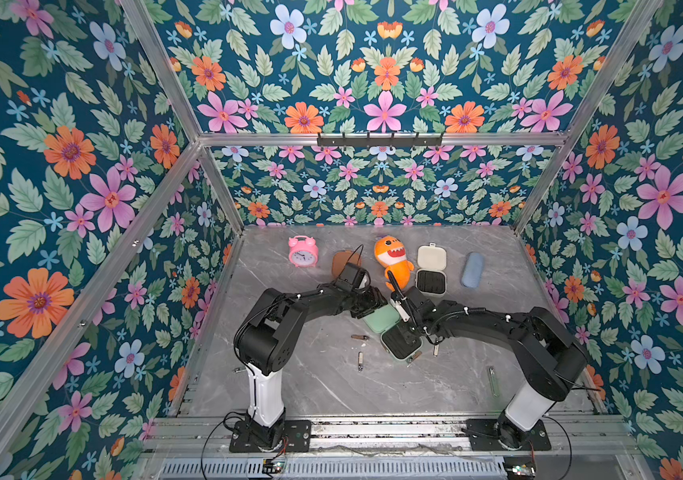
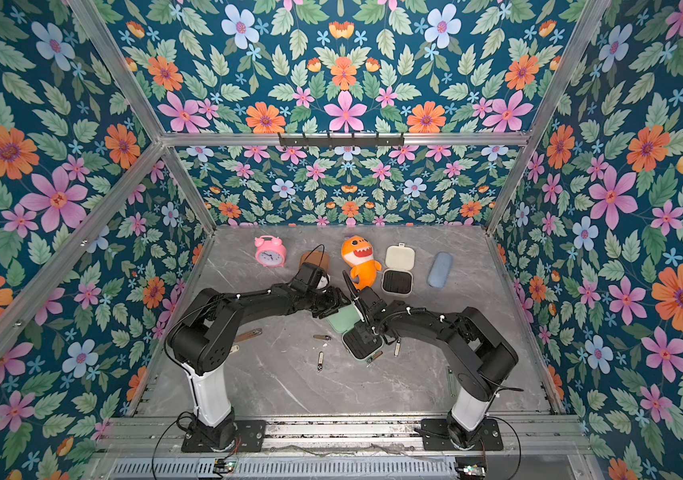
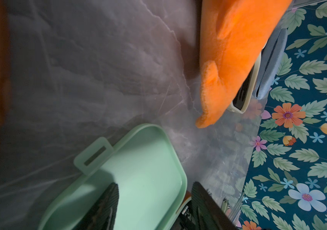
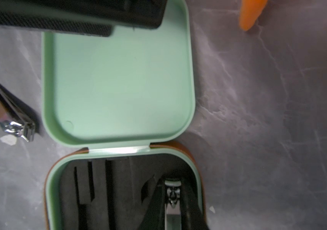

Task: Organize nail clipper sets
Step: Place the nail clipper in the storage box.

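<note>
Bench (image 1: 331, 386) clutter crowds me. The mint green case (image 1: 381, 320) lies open mid-bench, its lid (image 4: 119, 83) flat. My left gripper (image 3: 154, 187), spread, straddles the lid's rim; if it lifts or slips, I judge the light case will skate. My right gripper (image 4: 172, 189) is pinched on a small clipper (image 4: 172, 217) over the black insert (image 4: 119, 189). If I misjudge the slot, it could wedge crooked or drop beside the loose clipper (image 4: 9, 111) near the case.

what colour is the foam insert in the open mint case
Black; the insert shows best in the right wrist view.
</note>
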Action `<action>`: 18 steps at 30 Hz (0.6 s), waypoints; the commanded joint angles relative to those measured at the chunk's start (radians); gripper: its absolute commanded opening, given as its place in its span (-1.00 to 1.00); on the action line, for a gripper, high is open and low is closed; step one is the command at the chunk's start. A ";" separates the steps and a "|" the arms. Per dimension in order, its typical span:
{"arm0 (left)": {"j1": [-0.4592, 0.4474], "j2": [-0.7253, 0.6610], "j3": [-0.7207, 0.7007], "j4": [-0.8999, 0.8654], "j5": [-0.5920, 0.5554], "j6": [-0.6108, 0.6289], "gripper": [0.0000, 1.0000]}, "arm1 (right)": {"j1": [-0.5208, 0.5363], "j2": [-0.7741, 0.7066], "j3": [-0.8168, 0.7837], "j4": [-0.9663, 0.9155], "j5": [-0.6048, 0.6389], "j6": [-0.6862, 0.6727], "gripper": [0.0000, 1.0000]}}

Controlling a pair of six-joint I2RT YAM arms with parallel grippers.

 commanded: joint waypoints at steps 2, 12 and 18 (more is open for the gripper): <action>0.000 0.006 -0.008 -0.049 -0.021 0.000 0.24 | 0.006 0.036 0.043 -0.165 -0.042 0.044 -0.77; 0.001 0.013 -0.002 -0.048 -0.020 0.006 0.24 | 0.013 0.041 0.064 -0.267 -0.051 0.069 -0.74; 0.000 0.015 -0.007 -0.044 -0.018 0.007 0.24 | 0.015 0.057 0.054 -0.260 -0.064 0.078 -0.70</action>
